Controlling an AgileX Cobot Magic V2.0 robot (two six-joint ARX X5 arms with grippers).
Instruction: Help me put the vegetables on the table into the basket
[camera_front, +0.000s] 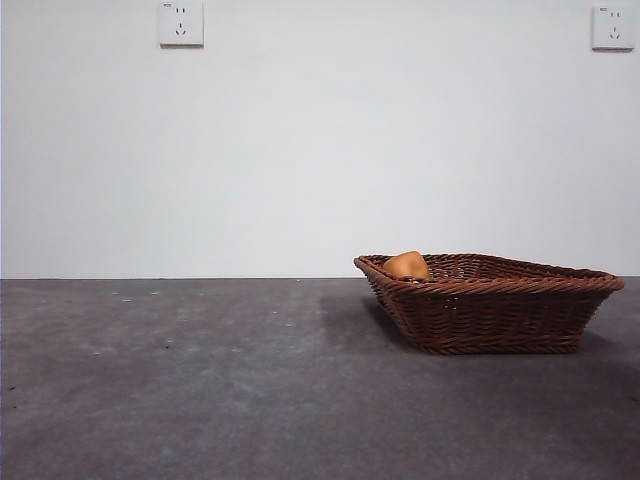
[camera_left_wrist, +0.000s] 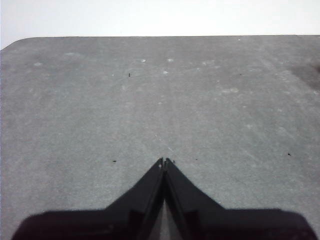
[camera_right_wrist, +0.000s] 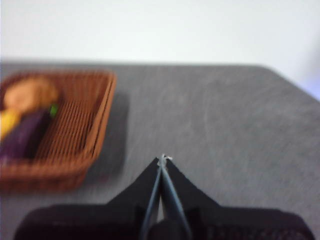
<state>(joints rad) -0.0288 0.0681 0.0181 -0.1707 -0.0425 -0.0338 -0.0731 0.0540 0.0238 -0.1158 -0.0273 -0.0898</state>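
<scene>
The wicker basket sits on the dark grey table and holds all three vegetables: the orange-brown potato peeks above its braided rim, with the yellow vegetable and the purple vegetable lying against it inside. The right claw hangs beside the basket, pressed together and empty. The left claw, also pressed together, hangs over bare table.
</scene>
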